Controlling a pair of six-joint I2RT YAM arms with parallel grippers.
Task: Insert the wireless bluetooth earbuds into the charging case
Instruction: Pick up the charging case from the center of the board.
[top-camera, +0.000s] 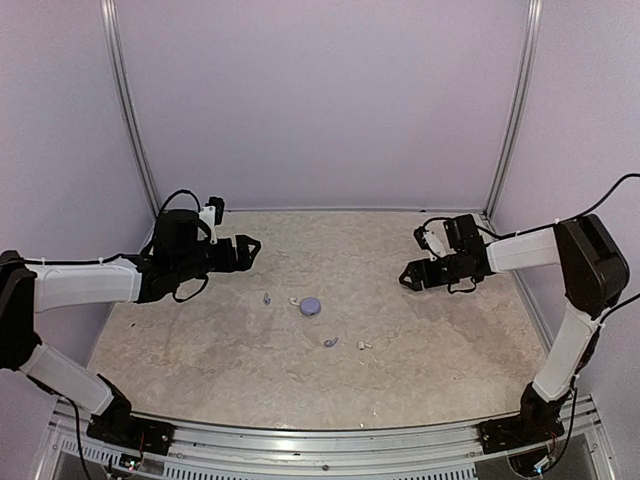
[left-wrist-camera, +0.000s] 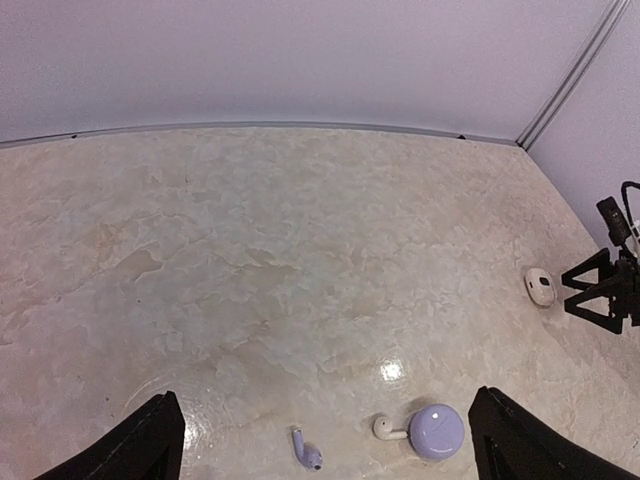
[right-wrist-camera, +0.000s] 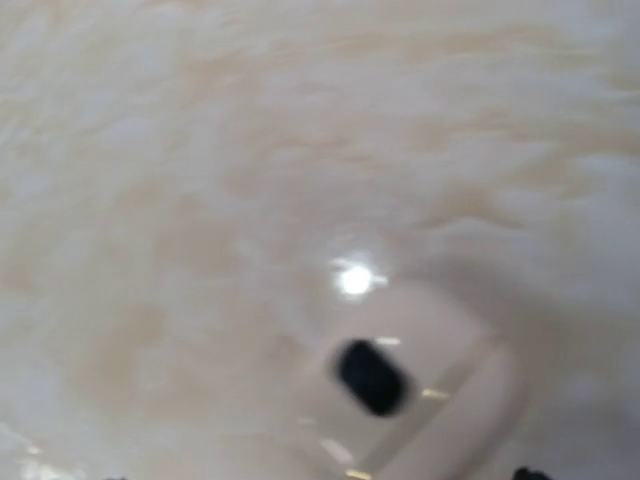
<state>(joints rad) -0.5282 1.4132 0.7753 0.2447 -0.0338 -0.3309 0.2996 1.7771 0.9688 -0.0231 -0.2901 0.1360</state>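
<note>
While four earbuds (top-camera: 294, 301) are lying loose near the lilac case (top-camera: 312, 306), every insertion is waiting.
Left gripper (top-camera: 248, 249) and right gripper (top-camera: 407, 278) are hovering empty, fingers (left-wrist-camera: 150, 445) apart.

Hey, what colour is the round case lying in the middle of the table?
Lilac purple. The round case shows best in the left wrist view.

heavy blur fills the right wrist view, where a white case (right-wrist-camera: 430, 350) with a dark oval spot runs off the bottom edge. seen from overhead, the four earbuds (top-camera: 330, 342) are too small to tell stem from bud. the fingers (left-wrist-camera: 150, 445) of the left gripper (top-camera: 252, 252) are cropped in its own view.
</note>
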